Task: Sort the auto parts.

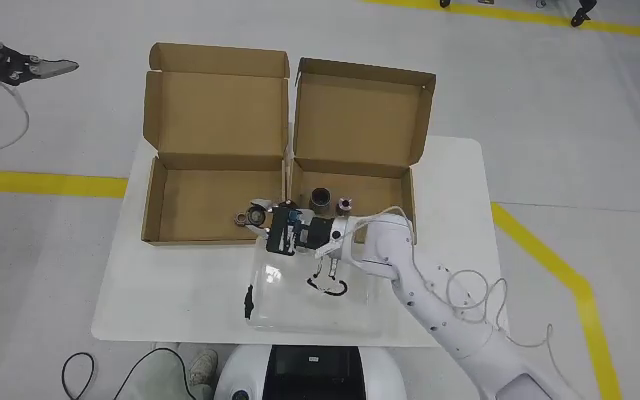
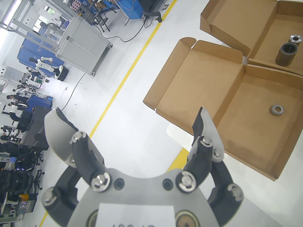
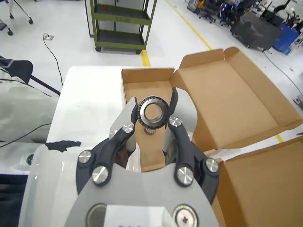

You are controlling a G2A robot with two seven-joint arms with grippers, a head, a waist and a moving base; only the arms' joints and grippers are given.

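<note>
My right gripper [image 3: 153, 109] is shut on a steel roller bearing [image 3: 153, 112], held well above the floor of the left cardboard box [image 3: 149, 88]. A second bearing [image 3: 150, 131] lies in the box right under it. From above, this gripper [image 1: 260, 212] is at the right end of the left box [image 1: 190, 200], next to the lying bearing [image 1: 243, 213]. The right box [image 1: 375, 190] holds a dark cylinder [image 1: 321, 197] and a small metal sleeve [image 1: 345, 206]. My left gripper [image 2: 129, 116] hangs open and empty off the table's left side, over the floor.
A clear plastic sheet [image 1: 300, 300] with black scraps [image 1: 330, 285] covers the table's front. Both box lids [image 1: 215, 105] stand open toward the back. The right arm [image 1: 430, 290] crosses the table's front right. Cables lie on the floor near the table's front left.
</note>
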